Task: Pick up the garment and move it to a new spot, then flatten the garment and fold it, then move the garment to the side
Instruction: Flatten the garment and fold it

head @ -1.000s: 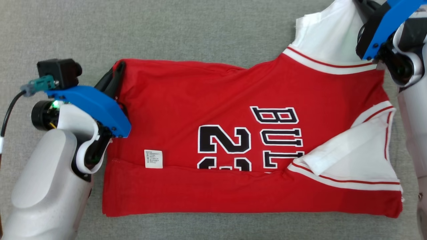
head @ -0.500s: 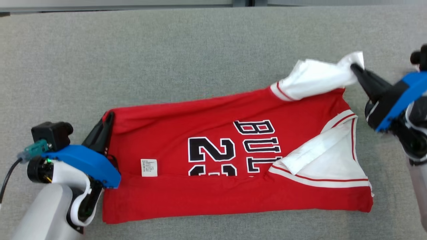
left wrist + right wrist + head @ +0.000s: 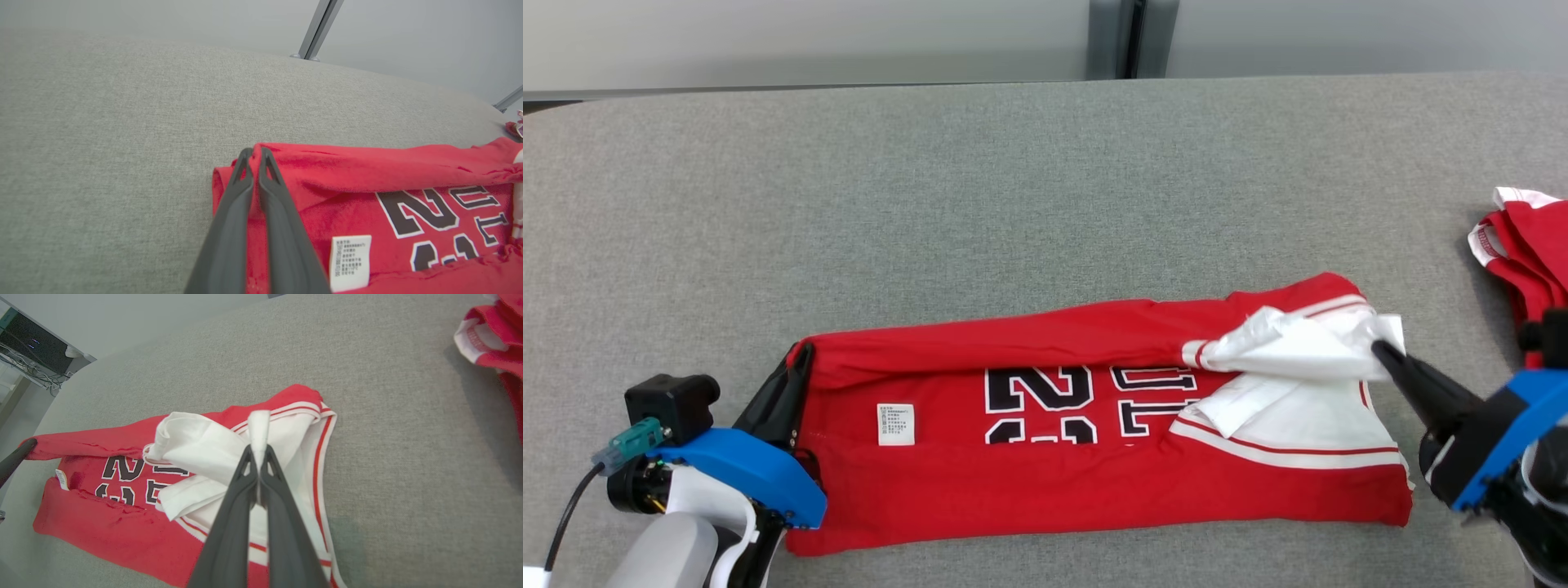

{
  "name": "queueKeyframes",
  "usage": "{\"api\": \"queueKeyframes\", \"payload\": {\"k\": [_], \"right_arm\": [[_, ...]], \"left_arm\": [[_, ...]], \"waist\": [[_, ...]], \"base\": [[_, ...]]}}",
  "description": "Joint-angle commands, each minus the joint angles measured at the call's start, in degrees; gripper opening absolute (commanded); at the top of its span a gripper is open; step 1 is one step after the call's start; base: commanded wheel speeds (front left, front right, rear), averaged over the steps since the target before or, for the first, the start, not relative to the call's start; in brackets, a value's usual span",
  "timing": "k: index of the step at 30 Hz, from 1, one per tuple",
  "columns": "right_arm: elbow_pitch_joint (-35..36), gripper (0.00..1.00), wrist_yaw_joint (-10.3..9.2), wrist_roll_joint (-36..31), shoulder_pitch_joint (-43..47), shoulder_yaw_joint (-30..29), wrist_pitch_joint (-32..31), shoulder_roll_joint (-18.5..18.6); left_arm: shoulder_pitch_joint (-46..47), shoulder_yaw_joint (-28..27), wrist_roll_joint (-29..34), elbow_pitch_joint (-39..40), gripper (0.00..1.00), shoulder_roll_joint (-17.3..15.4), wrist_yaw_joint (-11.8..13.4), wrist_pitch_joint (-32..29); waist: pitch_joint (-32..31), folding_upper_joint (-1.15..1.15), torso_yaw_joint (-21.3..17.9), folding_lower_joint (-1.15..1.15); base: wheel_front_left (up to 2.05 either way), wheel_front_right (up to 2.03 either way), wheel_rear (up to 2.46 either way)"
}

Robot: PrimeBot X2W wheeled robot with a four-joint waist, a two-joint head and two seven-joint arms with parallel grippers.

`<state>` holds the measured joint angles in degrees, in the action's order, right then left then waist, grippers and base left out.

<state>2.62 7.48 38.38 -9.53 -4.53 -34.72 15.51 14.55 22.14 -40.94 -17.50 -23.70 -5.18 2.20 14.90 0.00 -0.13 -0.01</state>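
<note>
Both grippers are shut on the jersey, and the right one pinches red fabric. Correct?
No: the right gripper pinches white fabric, not red, as the right wrist view shows. Both grippers are shut on the jersey, the left gripper at a red corner.

The label [image 3: 895,425] on the garment [image 3: 1054,490] has unreadable tiny print.

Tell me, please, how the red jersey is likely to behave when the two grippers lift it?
Probably floppy: the red jersey drapes in soft folds between the left gripper and right gripper, both shut on it. Likely light, since fingertip pinches carry its folded edge. The bunched white fabric may slip or unfold when moved.
</note>
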Motion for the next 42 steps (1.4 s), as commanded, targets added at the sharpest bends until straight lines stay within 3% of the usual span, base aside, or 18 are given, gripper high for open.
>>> {"api": "queueKeyframes", "payload": {"k": [1,6,7,8,9,10,19,26,33,42], "right_arm": [[1.80,0.00,0.03,-0.42,2.21,-1.14,-0.77,-0.93],[6.40,0.00,0.03,-0.95,7.74,-2.41,-3.94,-3.98],[7.10,0.06,0.03,-1.03,8.69,-2.36,-4.49,-4.32],[7.56,0.75,0.03,-1.17,9.52,-2.38,-5.02,-4.68],[7.87,1.00,0.03,-1.35,10.47,-2.34,-5.50,-4.99],[8.39,1.00,0.03,-1.62,11.28,-2.28,-5.97,-5.16],[11.45,1.00,0.04,-6.87,13.41,-4.91,-3.91,-6.06],[9.31,1.00,0.04,-15.58,9.77,-8.68,1.27,-9.69],[-1.95,1.00,0.03,-19.41,3.69,-7.82,0.67,-11.80],[-17.11,1.00,0.03,-25.49,-3.79,-8.74,0.65,-12.08]], "left_arm": [[-0.51,-0.14,-0.23,-0.42,0.00,0.09,-0.02,0.52],[-1.56,-0.48,-0.45,-1.77,0.00,0.69,0.99,1.67],[-1.88,-0.64,-0.94,-1.95,0.00,1.12,1.29,1.92],[-2.04,-0.68,-1.01,-1.99,0.25,1.32,1.46,2.08],[-2.18,-0.73,-1.03,-1.97,0.51,1.39,1.71,2.38],[-2.49,-0.89,-1.21,-2.07,1.00,1.61,1.88,2.75],[-4.04,-2.98,-0.55,-1.80,1.00,2.73,3.67,9.38],[-2.64,-5.95,4.56,0.83,1.00,3.80,5.90,12.84],[-0.64,-7.06,8.47,-0.16,1.00,4.25,6.33,13.00],[1.16,-6.72,8.64,-2.92,1.00,4.79,4.81,13.02]], "waist": [[-0.27,0.00,-0.16,0.01],[-0.85,0.00,-0.70,0.01],[-0.95,0.00,-0.78,0.01],[-1.03,0.00,-0.85,0.01],[-1.11,0.00,-0.91,0.01],[-1.23,0.00,-0.94,0.01],[-3.11,0.00,-0.56,0.01],[-5.18,0.00,0.62,0.01],[-5.22,0.00,0.85,0.01],[-4.85,0.00,1.94,0.01]], "base": [[0.00,0.00,0.00],[0.00,0.00,0.00],[0.00,0.00,0.00],[0.00,0.00,0.00],[0.00,0.00,0.00],[0.00,0.00,0.00],[0.00,0.00,0.00],[0.00,0.00,0.00],[0.00,0.00,0.00],[0.00,0.00,0.00]]}}
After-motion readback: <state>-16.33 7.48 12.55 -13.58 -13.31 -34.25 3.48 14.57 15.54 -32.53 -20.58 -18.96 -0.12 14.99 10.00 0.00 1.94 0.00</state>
